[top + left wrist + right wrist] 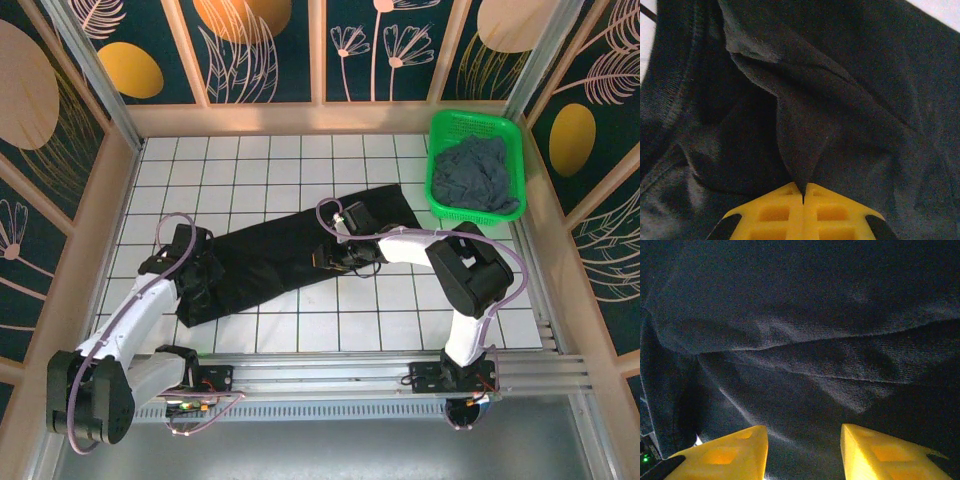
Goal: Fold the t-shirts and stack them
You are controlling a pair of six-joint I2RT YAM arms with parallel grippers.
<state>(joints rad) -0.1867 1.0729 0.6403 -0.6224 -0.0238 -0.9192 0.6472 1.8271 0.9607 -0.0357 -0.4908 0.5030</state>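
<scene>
The black t-shirt [270,250] lies stretched in a long diagonal band across the white tiles. My left gripper [195,272] sits at its lower left end. In the left wrist view the yellow jaws [803,192] are shut together on a pinched ridge of the black cloth [840,100]. My right gripper [325,260] hovers at the middle of the shirt's near edge. Its yellow fingers [804,440] stand apart over wrinkled black cloth [800,330], gripping nothing. The slate grey-blue t-shirt [480,172] lies crumpled in the basket.
A green mesh basket [469,125] stands at the back right corner by the wall. Wooden-framed walls enclose the table on three sides. Bare white tiles [400,320] lie in front of the black shirt, and a metal rail [350,368] runs along the near edge.
</scene>
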